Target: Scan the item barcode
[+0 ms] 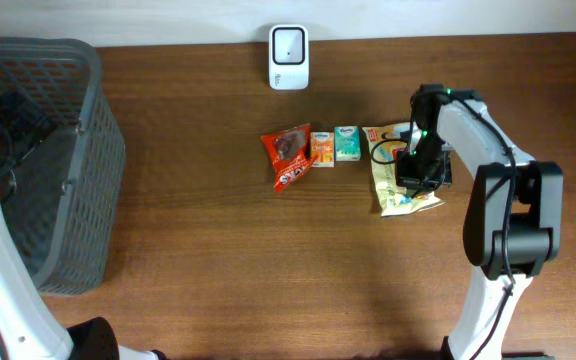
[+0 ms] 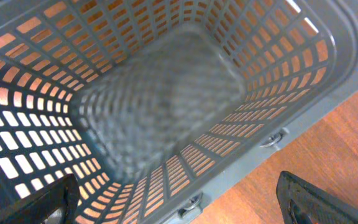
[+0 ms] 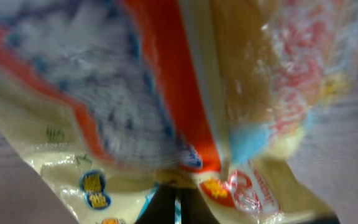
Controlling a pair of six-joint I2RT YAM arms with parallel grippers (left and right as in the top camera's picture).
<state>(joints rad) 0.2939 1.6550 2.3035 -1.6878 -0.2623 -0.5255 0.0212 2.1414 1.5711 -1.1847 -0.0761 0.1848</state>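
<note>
A pale yellow snack packet point(image 1: 393, 185) with red and blue print lies at the right end of a short row of items on the wooden table. My right gripper point(image 1: 415, 168) is down on it. In the right wrist view the packet point(image 3: 166, 93) fills the frame. There the right gripper point(image 3: 176, 208) is shut, with a thin edge of the packet pinched between its dark fingers. A white barcode scanner point(image 1: 288, 57) stands at the table's far edge. My left gripper point(image 2: 182, 202) hangs open over the grey basket point(image 2: 303, 93), holding nothing.
Left of the packet lie a teal box point(image 1: 346, 143), a small orange box point(image 1: 322, 150) and a red packet point(image 1: 288, 158). The grey mesh basket point(image 1: 88, 150) stands at the table's left end with the left arm over it.
</note>
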